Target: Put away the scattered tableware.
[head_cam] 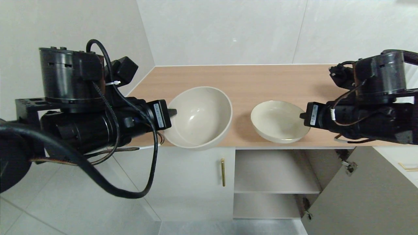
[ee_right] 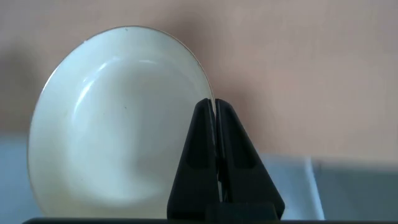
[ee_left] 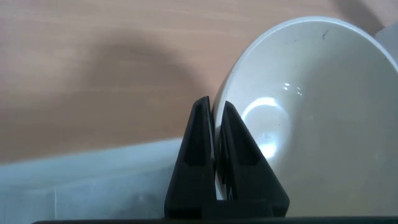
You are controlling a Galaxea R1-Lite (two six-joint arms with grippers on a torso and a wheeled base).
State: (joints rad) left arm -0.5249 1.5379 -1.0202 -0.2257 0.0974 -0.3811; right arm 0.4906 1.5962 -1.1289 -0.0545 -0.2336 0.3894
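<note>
Pale tiled walls meet in a corner behind a long wooden worktop. A white cabinet sits under it.

Taking the large bowl as the marker: this cream bowl is at the worktop's front edge. It is tipped so its hollow faces up and towards the robot's left, and its near side hangs a little past the edge. Whether it touches the wood cannot be told.

Below the large bowl and to its right, one cabinet compartment is open, with a bare shelf across it. Its door is swung out further right.

The small bowl is just to the right of the large bowl, apart from it and also by the front edge.

The left gripper is at the large bowl's left rim. In the left wrist view its fingers are closed on that rim, which runs up between them.

The right gripper is on the far side of the small bowl from the large bowl. Its fingers pinch the small bowl's thin rim.

A slim brass handle stands upright on the closed cabinet front, directly below the large bowl.
</note>
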